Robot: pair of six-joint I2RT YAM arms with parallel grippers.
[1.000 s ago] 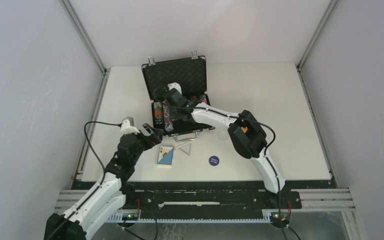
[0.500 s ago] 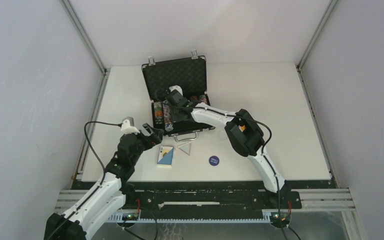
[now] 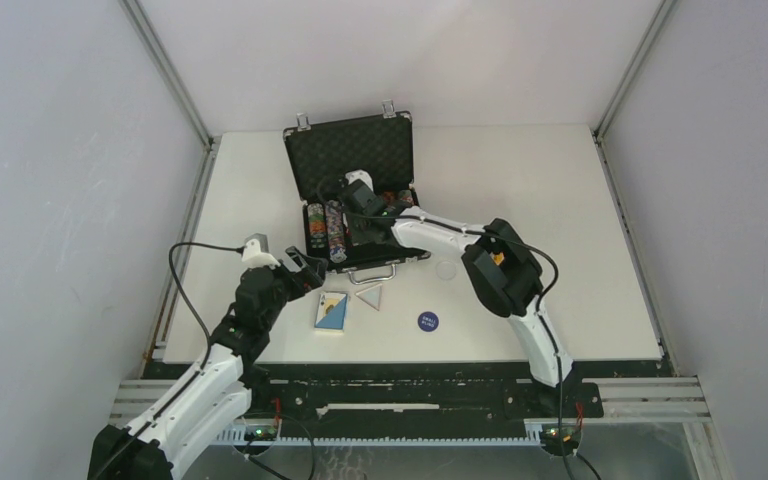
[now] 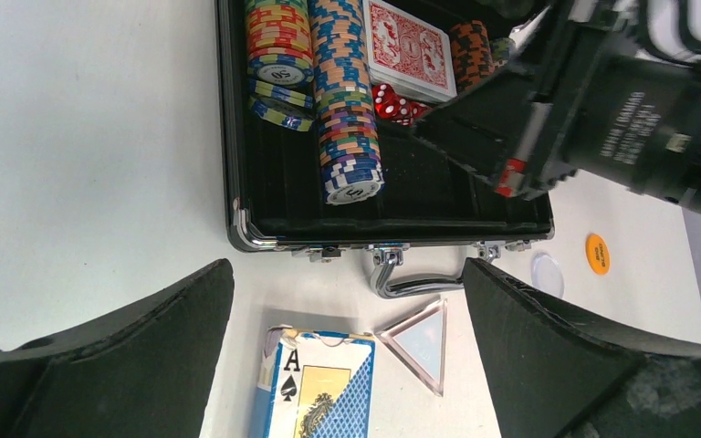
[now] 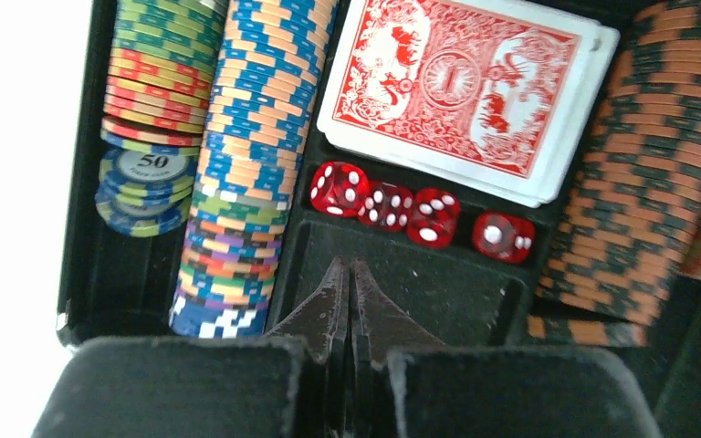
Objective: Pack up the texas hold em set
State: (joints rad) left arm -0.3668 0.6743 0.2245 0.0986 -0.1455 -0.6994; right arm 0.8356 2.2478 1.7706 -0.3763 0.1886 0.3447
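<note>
Black right pincer (image 5: pixel 347 269), pressed together, has shifted toward the 4 red dice (image 5: pixel 420 214); blue deck (image 4: pixel 315 388) below the spread left pincer (image 4: pixel 347 269) remains unpacked.

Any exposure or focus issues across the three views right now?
Top external: even light, but the open case interior reads near-black. Left wrist: chips sharp. Right wrist: table at left blown out white, dice slightly soft, right claw dark with little detail.
</note>
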